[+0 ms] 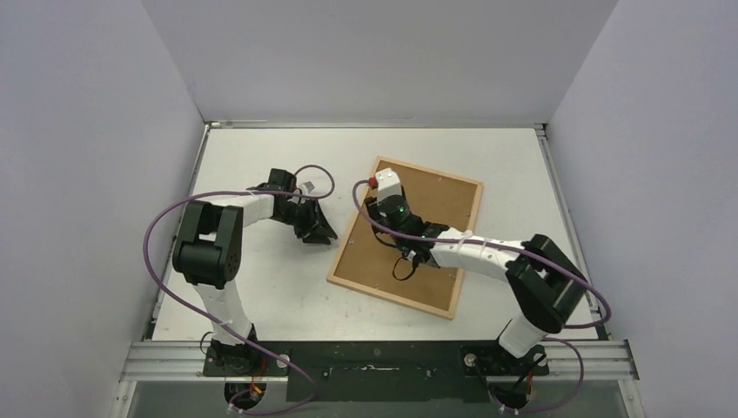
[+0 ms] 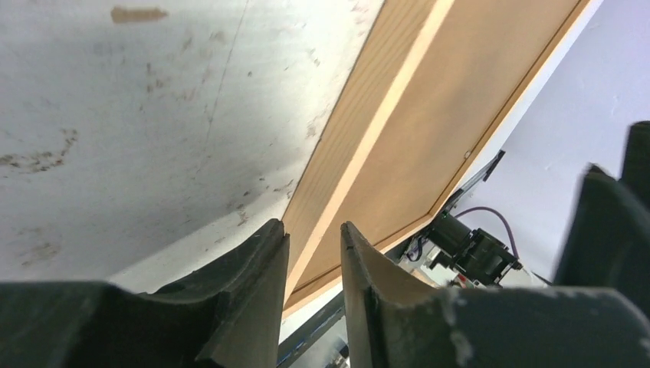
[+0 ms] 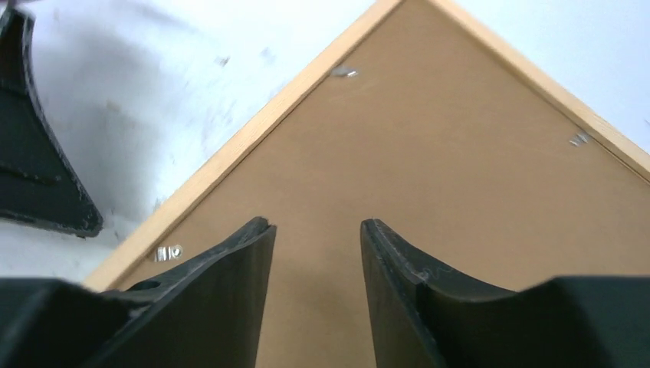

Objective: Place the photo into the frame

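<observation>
The left pincer (image 2: 313,230) was held narrowly open and empty beside the frame (image 2: 360,146). The right pincer (image 3: 316,230) was held part-open, empty, over the backing board (image 3: 429,153).

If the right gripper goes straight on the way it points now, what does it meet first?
Most likely the backing board inside the frame. The right gripper points at it with nothing visible between, though the gap is hard to judge.
</observation>
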{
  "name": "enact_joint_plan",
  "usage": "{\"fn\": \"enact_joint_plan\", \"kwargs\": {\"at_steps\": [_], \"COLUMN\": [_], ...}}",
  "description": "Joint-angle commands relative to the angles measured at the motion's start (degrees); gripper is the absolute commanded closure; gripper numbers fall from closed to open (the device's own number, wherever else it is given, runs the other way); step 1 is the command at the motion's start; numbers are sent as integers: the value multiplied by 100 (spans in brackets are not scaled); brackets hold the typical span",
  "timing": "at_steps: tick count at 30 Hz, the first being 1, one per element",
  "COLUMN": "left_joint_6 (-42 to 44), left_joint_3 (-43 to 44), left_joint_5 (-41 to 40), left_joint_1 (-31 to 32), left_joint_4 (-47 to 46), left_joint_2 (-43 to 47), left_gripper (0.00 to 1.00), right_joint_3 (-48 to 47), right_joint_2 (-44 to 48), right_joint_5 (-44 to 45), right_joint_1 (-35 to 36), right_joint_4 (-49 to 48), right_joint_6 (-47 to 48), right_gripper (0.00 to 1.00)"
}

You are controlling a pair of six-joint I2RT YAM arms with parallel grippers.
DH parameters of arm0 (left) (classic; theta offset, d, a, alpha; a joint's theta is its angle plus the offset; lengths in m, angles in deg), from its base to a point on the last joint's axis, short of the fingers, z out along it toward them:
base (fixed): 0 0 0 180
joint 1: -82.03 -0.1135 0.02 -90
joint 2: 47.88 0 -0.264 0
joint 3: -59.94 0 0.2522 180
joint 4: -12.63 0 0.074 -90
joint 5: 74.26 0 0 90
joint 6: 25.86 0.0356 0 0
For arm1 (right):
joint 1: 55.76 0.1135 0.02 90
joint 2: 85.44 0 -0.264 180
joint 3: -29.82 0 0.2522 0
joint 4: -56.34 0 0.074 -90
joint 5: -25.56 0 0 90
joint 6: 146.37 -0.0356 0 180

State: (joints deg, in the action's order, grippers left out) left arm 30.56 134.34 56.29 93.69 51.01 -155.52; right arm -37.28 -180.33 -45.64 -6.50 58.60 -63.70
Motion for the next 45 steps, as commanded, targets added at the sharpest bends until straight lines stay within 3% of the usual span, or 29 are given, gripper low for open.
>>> {"fn": "enact_joint_plan", "kwargs": {"at_steps": [1,4,8,14,20,28,33,37,45], "left_joint_6": [91,101,198,435,852,1271,1256,1228,636], "left_joint_3": [380,457,499,573,963,1311,1321,1204,472], "left_joint_5": [-114,-175,-321,-620,-916,-1032,-697,-585,-494], "left_joint_1": [-62,-66,-46,102,343,482,565,753,1175], "left_joint_4": [42,68,38,-357,-471,-533,-617,-597,-1049], "left_joint_2": [394,479,556,505,29,-434,-567,-580,-299], "left_gripper": [68,63,54,41,39,38,55,70,83], "right_joint_3": [-79,-255,-324,-104,176,732,610,310,-934], "right_joint_2": [823,1114,1405,1609,1319,1214,949,883,827], "right_joint_5": [624,931,714,451,-10,-1051,-1326,-1016,-579], "right_joint_1": [-448,-894,-1715,-2766,-3223,-3539,-3543,-3544,-3381], "right_joint_4": [946,2103,3487,4695,4927,3984,3911,4238,5037], "right_joint_6": [-1515,-2327,-3304,-3697,-3600,-3403,-3185,-2975,-2947], "right_gripper": [51,47,45,29,28,38,47,49,47]}}
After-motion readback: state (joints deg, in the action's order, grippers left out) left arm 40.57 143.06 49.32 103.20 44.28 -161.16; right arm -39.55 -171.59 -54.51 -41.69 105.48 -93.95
